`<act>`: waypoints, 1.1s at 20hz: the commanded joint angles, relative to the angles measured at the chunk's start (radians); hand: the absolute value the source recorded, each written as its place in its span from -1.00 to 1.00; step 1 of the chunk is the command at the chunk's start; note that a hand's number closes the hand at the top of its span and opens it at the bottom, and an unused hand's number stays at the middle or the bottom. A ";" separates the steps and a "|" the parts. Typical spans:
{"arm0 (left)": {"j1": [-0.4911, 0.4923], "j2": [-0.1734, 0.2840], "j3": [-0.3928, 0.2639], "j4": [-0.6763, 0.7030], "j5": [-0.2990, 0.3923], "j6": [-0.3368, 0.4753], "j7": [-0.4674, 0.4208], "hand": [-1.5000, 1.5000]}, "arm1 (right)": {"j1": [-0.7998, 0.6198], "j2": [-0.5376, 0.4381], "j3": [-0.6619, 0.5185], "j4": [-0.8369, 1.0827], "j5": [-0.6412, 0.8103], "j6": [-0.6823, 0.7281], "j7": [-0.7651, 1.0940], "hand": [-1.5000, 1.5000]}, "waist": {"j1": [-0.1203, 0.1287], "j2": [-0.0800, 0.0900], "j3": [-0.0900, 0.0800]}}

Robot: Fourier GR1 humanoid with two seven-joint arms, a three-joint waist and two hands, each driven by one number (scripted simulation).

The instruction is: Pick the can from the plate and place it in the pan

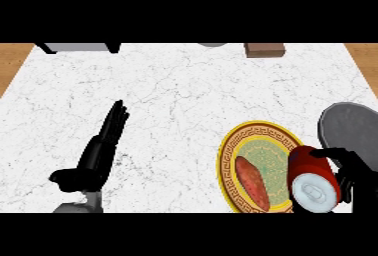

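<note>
My right hand [347,172] curls round the red cylindrical metal can [311,181], tilted at the gold-rimmed round plate's [230,150] right edge, ready to carry toward the dark grey round pan [351,127], while my left hand [100,150] rests open.

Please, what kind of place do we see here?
Probably a kitchen counter: a white marble-like worktop carries a gold-rimmed plate with a sweet potato, a grey pan, and a red can.

left hand [100,147]: matte black, long slim fingers, stubby thumb | left forearm [80,206]: grey, rounded at the wrist | right hand [353,172]: same black, thin jointed fingers
</note>
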 commanded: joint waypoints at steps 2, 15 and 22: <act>0.050 -0.002 -0.027 -0.035 -0.011 -0.017 -0.024 0.00 | -0.109 -0.014 -0.218 0.092 -0.145 -0.047 -0.007 1.00 | 0.013 0.002 0.000; -0.025 0.019 0.047 0.037 0.026 -0.052 -0.016 0.00 | -0.354 -0.213 -0.589 0.730 -0.325 -0.418 -0.442 1.00 | 0.016 0.006 0.002; -0.011 -0.024 -0.007 0.040 -0.016 -0.034 -0.024 0.00 | -0.639 -0.380 -0.678 1.262 -0.406 -0.484 -0.659 1.00 | 0.032 0.009 0.002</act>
